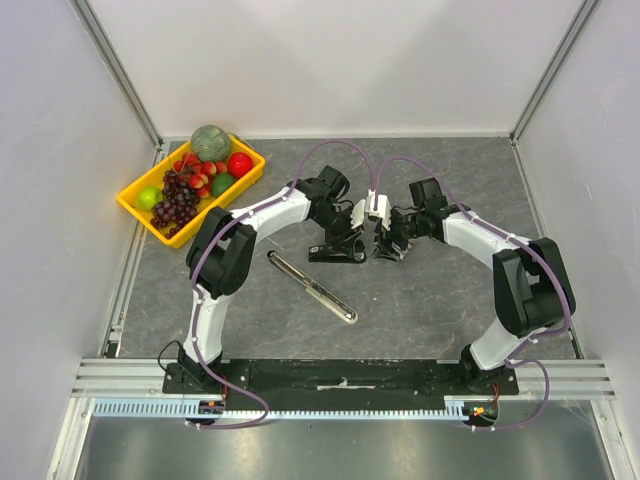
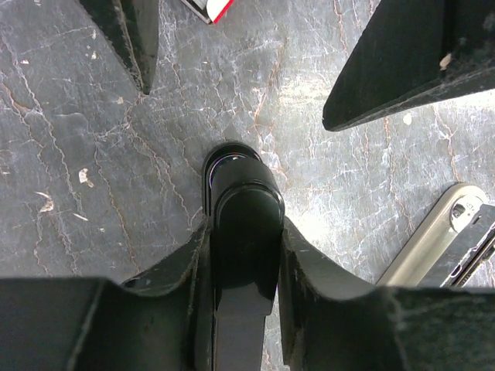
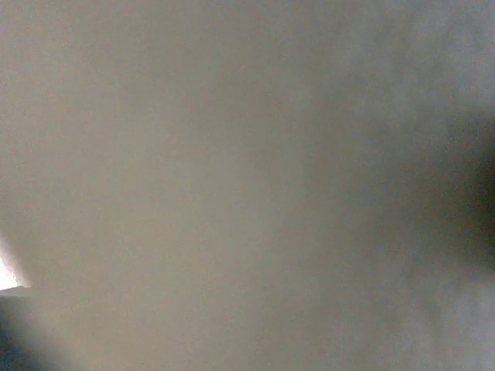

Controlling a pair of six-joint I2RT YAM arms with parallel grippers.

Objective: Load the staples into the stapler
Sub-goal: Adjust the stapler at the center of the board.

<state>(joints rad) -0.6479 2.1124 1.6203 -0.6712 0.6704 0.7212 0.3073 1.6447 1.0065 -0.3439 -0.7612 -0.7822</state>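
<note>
Fingers (image 2: pixel 309 270) of the left hand (image 2: pixel 244 232) sit narrow, pressed against both sides of the black stapler (image 2: pixel 241 185). The stapler lies flat on the grey bench (image 2: pixel 85 178), its rounded end pointing to 12 o'clock in the left wrist view. That hand is holding the stapler just behind its front end. From above, the stapler lies near the middle of the bench, under the spot where the 2 arms meet.

The staple box (image 2: pixel 210 8) shows only as a white-and-red corner at the top edge of the left wrist view. It is at 12 o'clock from the left hand and apart from the stapler's tip. It lies between the 2 fingers (image 2: pixel 128 31) of the right hand (image 2: pixel 237 107), nearer the one at 11 o'clock. Those fingers stand wide, tips down close to the bench. Whether either finger touches the box I cannot tell. The right wrist view is a grey blur and gives nothing.

A long metal bar (image 1: pixel 312 288) lies on the bench at 7 o'clock from the left hand in the top view, apart from the stapler. Its rounded end shows at 3 o'clock in the left wrist view. A yellow tray (image 1: pixel 128 200) of fruit (image 1: pixel 190 180) sits at 10 o'clock on the bench.
</note>
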